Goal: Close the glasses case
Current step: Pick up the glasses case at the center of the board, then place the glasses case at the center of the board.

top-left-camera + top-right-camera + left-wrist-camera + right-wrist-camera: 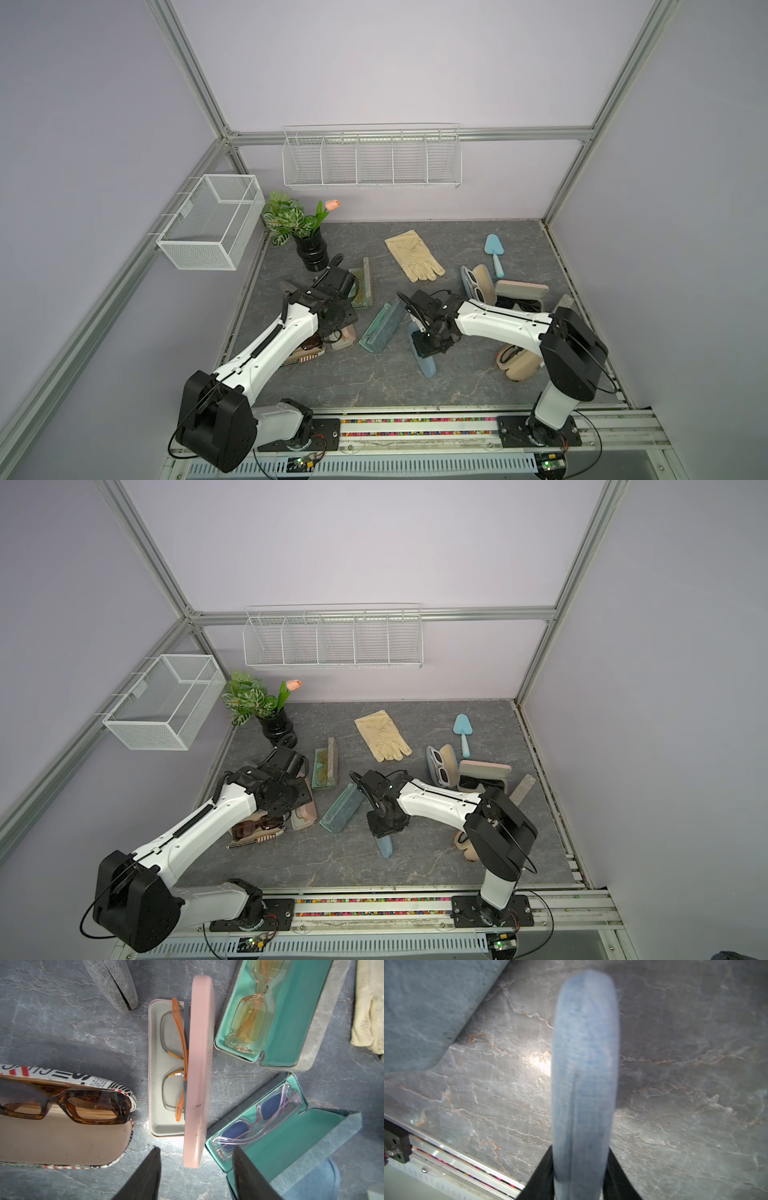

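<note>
Here, the left end effector (195,1148) hangs over the table (62,1022) with its two dark fingers well apart and nothing between them. On its arm side sits a newsprint-patterned case (62,1142), lying open with tortoiseshell sunglasses (68,1103) across it. Directly below the end effector is a pink case (199,1064), its lid raised on edge over a grey tray that holds orange-armed glasses (180,1053). Just beyond it, two teal-lined cases lie open: one with yellow-tinted glasses (249,1016), and one with clear-framed blue-lensed glasses (255,1120). In a top view the second one lies between the two end effectors. Further right, the right end effector (580,1148) has its fingers pressed against both long sides of the blue glasses case (584,1053), gripping it near its middle. In the right wrist view the case runs lengthwise straight out from between the fingers, and a seam runs along it facing the camera. Its halves appear to meet, though the picture is blurred. In both top views the blue glasses case (426,368) lies partly under this end effector. Its long axis runs toward the front rail (415,420) and slants slightly to the right, with the free rounded end pointing that way.
</note>
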Controlling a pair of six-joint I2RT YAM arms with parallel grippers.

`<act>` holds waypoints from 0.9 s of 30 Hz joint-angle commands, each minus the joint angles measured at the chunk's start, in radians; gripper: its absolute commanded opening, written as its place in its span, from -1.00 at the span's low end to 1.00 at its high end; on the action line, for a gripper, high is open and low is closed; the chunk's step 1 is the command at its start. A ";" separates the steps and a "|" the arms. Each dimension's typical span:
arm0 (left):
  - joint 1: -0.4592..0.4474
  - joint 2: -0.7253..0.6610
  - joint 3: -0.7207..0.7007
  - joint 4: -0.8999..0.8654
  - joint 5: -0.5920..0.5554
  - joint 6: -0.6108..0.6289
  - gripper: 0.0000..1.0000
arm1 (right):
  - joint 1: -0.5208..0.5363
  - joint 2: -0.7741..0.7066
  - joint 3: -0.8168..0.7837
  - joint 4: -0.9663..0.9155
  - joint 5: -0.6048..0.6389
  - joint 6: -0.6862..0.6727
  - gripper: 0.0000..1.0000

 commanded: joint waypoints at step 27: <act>-0.092 -0.015 0.056 0.078 -0.007 -0.012 0.13 | -0.796 -0.096 0.394 -0.005 0.390 -0.088 -0.42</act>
